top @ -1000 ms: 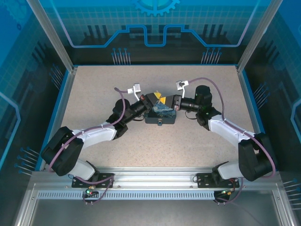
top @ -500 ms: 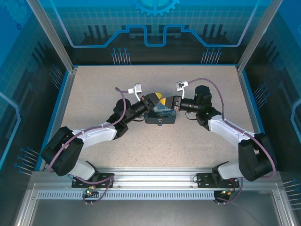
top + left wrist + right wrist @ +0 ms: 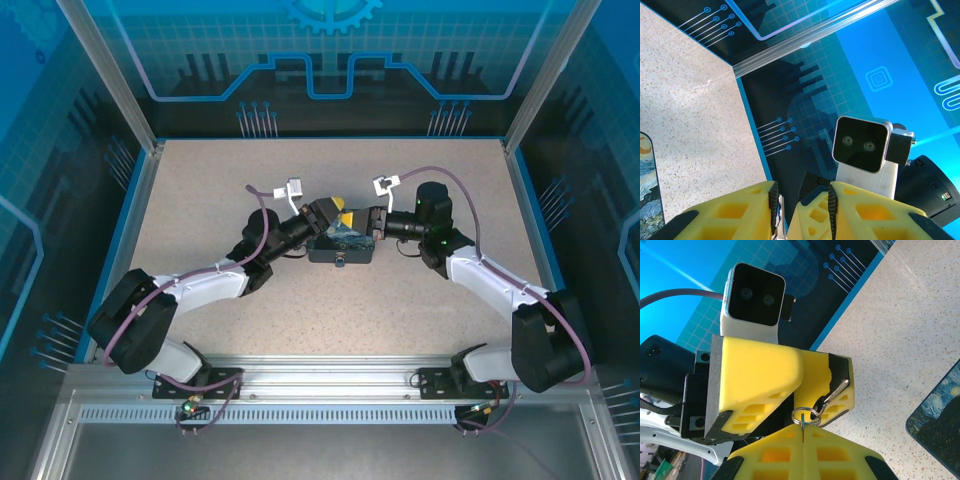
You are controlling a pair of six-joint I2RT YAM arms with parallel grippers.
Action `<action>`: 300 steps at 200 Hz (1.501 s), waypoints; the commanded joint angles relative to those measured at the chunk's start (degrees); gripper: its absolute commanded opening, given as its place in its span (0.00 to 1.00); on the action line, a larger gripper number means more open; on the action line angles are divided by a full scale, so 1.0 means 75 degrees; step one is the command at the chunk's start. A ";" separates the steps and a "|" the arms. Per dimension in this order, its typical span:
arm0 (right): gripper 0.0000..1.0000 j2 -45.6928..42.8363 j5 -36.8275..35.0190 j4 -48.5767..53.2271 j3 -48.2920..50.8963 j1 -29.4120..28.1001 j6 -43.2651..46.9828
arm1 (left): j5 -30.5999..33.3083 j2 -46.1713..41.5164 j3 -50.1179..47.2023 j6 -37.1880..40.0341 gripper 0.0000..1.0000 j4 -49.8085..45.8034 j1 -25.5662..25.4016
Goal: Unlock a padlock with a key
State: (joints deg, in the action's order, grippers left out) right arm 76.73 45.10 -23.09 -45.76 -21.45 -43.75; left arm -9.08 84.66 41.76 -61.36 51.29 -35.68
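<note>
Pinching thin metal key [image 3: 803, 433] in closed right claw [image 3: 803, 437], yellow ribbed left claw [image 3: 802, 200] slightly parted

Most of the key [image 3: 803, 428] is hidden within the right gripper [image 3: 803, 439], bottom centre; the box [image 3: 939, 414] is cut off by the lower right edge.

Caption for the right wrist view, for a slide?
Right gripper shut on the key, ring and clasp beside the open left gripper.
</note>
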 commanded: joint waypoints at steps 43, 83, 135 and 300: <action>0.00 -0.0185 0.0155 0.0205 -0.0149 -0.0027 0.0254 | -0.0186 0.0019 0.0219 0.0105 0.23 0.0147 0.0045; 0.00 -0.0208 0.0119 0.0269 -0.0145 -0.0034 0.0300 | -0.0184 0.0028 0.0212 0.0087 0.09 0.0190 0.0037; 0.00 -0.0222 0.0103 0.0268 -0.0116 -0.0028 0.0278 | -0.0188 0.0046 0.0246 0.0047 0.00 0.0235 0.0038; 0.46 -0.0135 -0.1006 -0.1431 0.0445 -0.0118 -0.1476 | 0.0340 -0.0015 -0.0063 -0.0222 0.00 0.0833 0.0034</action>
State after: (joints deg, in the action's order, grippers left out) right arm 73.56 39.20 -28.23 -42.00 -21.12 -51.11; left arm -8.56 84.71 41.74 -62.04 53.98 -35.27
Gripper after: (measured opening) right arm 0.465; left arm 0.049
